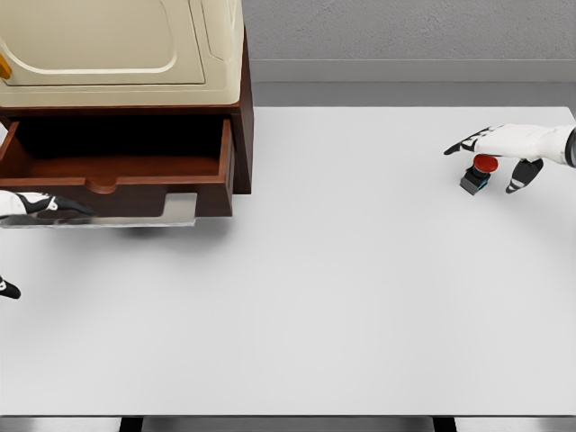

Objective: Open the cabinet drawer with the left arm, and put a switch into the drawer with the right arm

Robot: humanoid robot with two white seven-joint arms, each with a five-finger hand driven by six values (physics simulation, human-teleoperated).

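Observation:
The dark wooden cabinet (241, 135) stands at the table's back left, with a cream appliance (117, 45) on top. Its drawer (112, 171) is pulled out and shows a bare brown bottom. My left hand (40, 207) lies at the left edge just in front of the drawer's front panel, fingers stretched out, holding nothing. The switch (480, 172), a small black box with a red round button, sits on the table at the far right. My right hand (504, 157) hovers over it with fingers spread on either side, not closed on it.
The white table (342, 297) stretches wide between the cabinet and the switch. A grey wall runs along the back. The table's front edge lies near the bottom of the picture.

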